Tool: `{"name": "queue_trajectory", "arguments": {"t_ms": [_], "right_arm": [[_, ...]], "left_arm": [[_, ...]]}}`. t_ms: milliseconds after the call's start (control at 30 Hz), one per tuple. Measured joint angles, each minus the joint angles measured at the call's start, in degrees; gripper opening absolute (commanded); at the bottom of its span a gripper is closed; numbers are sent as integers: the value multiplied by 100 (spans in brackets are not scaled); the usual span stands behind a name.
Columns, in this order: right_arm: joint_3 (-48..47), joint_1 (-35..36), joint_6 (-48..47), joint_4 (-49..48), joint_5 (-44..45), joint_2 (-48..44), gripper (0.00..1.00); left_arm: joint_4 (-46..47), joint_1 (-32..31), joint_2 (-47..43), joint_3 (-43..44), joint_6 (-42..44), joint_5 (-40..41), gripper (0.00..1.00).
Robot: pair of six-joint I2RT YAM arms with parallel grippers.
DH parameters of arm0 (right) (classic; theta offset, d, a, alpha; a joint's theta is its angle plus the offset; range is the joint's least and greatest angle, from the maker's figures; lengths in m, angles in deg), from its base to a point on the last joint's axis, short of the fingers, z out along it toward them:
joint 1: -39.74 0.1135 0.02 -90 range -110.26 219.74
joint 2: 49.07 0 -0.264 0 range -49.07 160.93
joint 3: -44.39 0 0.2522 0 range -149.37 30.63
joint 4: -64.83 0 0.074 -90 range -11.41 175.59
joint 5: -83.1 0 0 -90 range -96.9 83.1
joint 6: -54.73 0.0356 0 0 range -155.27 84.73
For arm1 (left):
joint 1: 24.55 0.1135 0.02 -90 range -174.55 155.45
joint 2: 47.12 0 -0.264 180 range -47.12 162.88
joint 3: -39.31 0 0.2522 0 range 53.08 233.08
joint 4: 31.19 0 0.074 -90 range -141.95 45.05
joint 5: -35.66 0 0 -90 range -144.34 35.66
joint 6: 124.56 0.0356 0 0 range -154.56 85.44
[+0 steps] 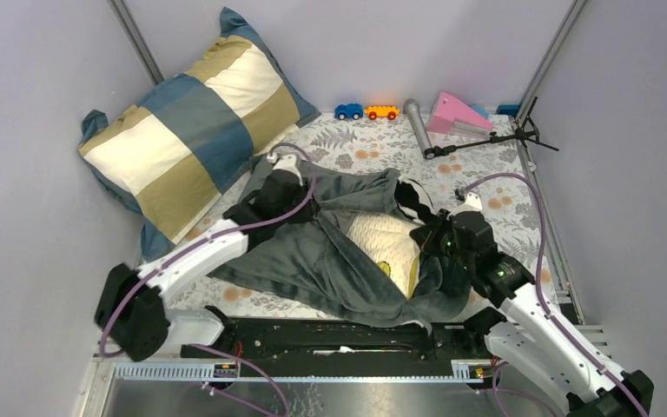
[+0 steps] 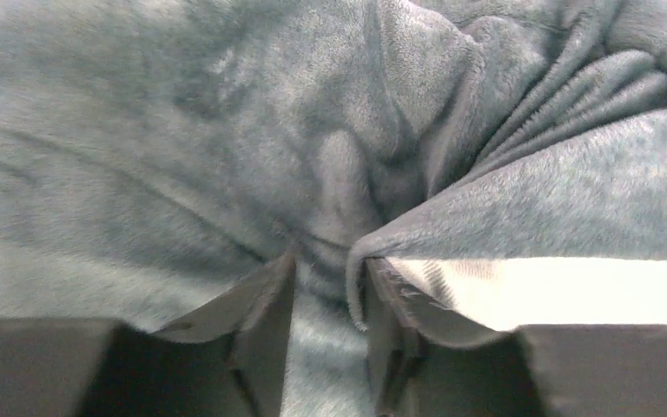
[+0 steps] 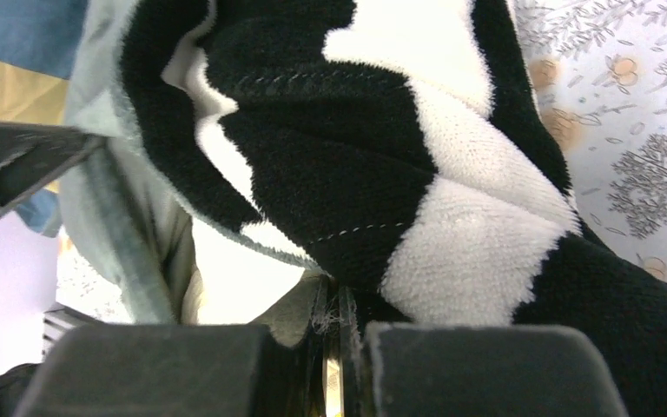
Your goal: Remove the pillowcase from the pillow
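Observation:
The pillowcase (image 1: 313, 252) lies bunched in the middle of the table, dark grey face up, with a zebra-striped part (image 1: 412, 198) turned out at its right. The cream pillow (image 1: 382, 239), with a yellow band at its edge, shows through the opening. My left gripper (image 1: 282, 187) sits on the upper left of the grey fabric. In the left wrist view it (image 2: 330, 261) is partly open at a fold of grey plush (image 2: 313, 130), and creases run out from the fold. My right gripper (image 1: 430, 230) is shut on the zebra hem (image 3: 382, 174), with the white pillow (image 3: 243, 278) beside it.
A big blue, tan and cream checked cushion (image 1: 195, 117) leans in the far left corner. Two toy cars (image 1: 365, 111), a grey cylinder (image 1: 417, 123), a pink wedge (image 1: 456, 113) and a black tripod (image 1: 495, 137) lie along the back. A leaf-print cloth (image 1: 486, 174) covers the table.

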Motion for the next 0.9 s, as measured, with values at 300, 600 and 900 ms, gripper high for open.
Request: {"name": "queue_trajectory", "arguments": {"t_ms": [300, 600, 900], "right_arm": [[114, -2, -92, 205, 326, 142, 0], [227, -7, -131, 267, 431, -28, 0], [243, -7, -131, 273, 439, -39, 0]], "left_arm": [[-479, 120, -1547, -356, -291, 481, 95], [-1215, 874, -1497, -1169, -992, 1386, 89], [-1056, 905, -1147, -1436, -1104, 1532, 0]]}}
